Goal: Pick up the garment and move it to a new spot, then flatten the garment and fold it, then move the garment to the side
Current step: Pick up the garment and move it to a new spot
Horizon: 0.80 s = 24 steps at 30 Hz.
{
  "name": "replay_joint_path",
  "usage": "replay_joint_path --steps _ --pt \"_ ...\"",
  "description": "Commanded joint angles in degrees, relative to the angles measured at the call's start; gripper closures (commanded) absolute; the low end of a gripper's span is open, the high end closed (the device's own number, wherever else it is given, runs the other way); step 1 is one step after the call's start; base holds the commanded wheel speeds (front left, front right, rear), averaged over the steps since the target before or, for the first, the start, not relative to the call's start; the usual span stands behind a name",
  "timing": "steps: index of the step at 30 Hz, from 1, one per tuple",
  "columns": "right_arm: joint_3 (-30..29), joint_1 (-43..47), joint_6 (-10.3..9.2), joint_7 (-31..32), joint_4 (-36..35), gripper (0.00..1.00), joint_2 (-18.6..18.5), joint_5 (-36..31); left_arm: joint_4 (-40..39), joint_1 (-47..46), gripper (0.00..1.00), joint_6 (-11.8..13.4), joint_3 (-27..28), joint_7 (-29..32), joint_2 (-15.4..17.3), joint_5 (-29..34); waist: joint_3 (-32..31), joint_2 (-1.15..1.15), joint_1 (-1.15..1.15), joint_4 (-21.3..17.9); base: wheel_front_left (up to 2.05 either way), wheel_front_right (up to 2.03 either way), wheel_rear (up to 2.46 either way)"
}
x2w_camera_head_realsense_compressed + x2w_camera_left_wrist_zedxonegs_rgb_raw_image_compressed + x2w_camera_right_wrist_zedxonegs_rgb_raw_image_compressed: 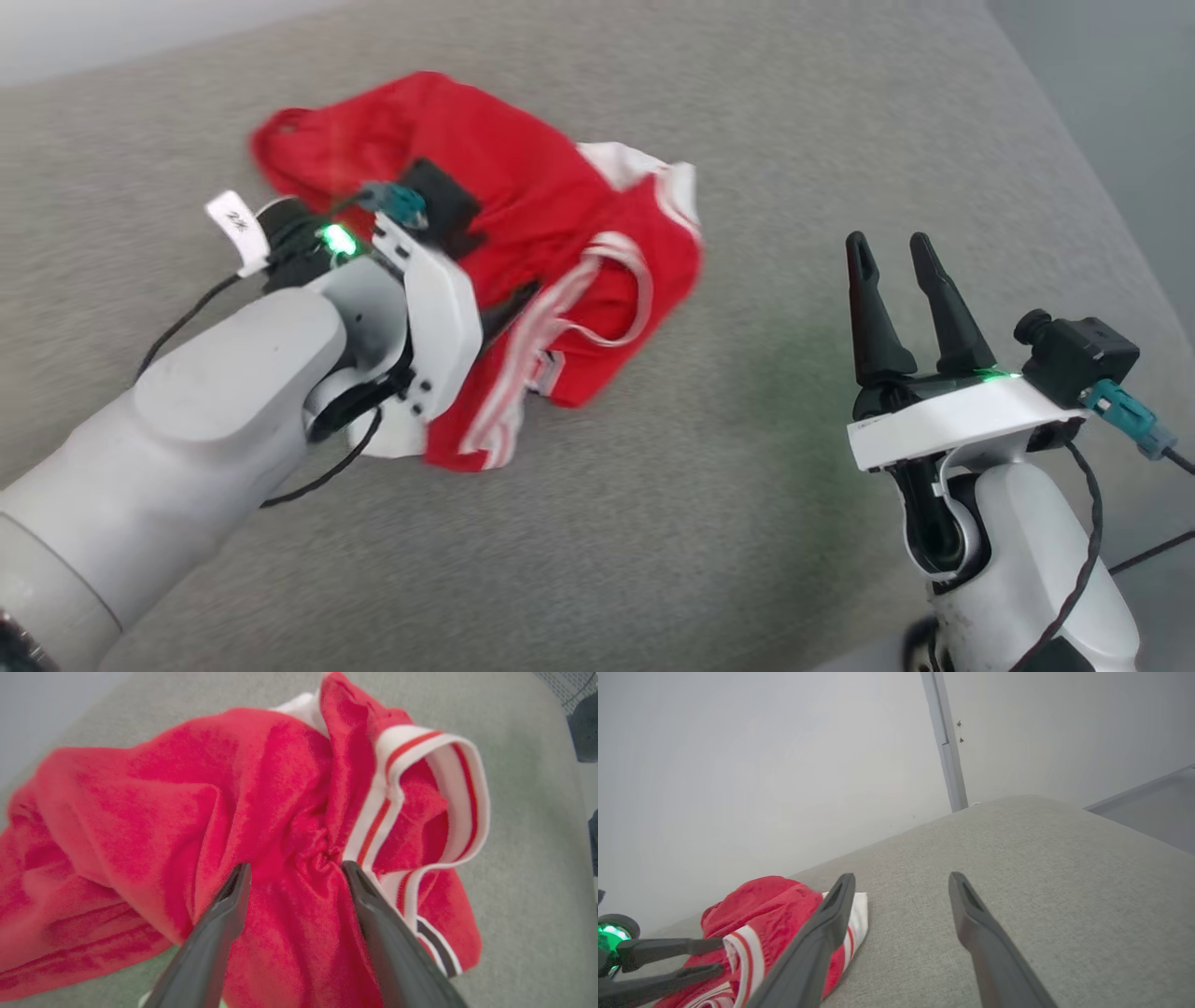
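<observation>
The red garment (523,187) lies crumpled on the grey upholstered surface (728,523), its white striped trim (616,280) curling toward the near right. My left gripper (504,313) reaches into it from the left. In the left wrist view the garment (154,812) lies under and between the spread fingers of the left gripper (294,870), which is open astride a bunched fold and pinches nothing. My right gripper (889,247) stands open to the garment's right, apart from it, over bare fabric. From the right wrist, the garment (761,905) shows left of the open right gripper (901,882).
The grey surface ends at an edge on the right, with darker floor (1120,84) beyond. A pale wall (761,765) and a vertical grey strip (945,746) stand behind the far edge. Bare fabric stretches between the garment and the right gripper.
</observation>
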Motion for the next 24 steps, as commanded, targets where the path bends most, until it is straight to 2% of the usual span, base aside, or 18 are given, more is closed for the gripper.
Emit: replay_joint_path --steps 1,9,10,13,17,24 --pt "-0.38 0.50 0.00 -0.11 0.35 0.00 0.06 -1.38 -0.68 -0.66 0.00 0.21 0.34 -3.40 -0.54 -2.03 -2.54 0.00 0.00 3.77 0.00 0.00 0.00" --pt "-1.06 1.83 0.00 -0.11 1.88 0.00 -1.35 -6.15 2.71 8.06 0.00 0.29 4.07 -18.68 -0.94 -9.27 -6.87 0.00 0.00 10.86 0.00 0.00 0.00" --pt "-1.06 1.83 0.00 -0.11 1.88 0.00 -1.35 -6.15 2.71 8.06 0.00 0.29 4.07 -18.68 -0.94 -9.27 -6.87 0.00 0.00 10.86 0.00 0.00 0.00" --pt "-1.40 2.53 -0.01 -0.11 2.73 0.00 -2.94 -7.01 5.57 13.29 0.00 0.43 6.79 -22.44 -2.01 -12.39 -8.36 0.00 0.00 13.91 0.00 0.00 0.00" --pt "-2.00 3.70 -0.01 -0.11 3.51 0.00 -4.98 -7.58 8.22 19.79 0.00 0.34 11.00 -24.21 -3.36 -14.01 -10.00 0.00 0.00 17.77 0.00 0.00 0.00" --pt "-2.43 6.48 -0.01 -0.11 4.49 0.00 -7.14 -8.37 7.52 32.76 0.00 0.85 28.74 -24.26 -5.19 -7.02 -12.79 0.00 0.00 22.31 0.00 0.00 0.00"
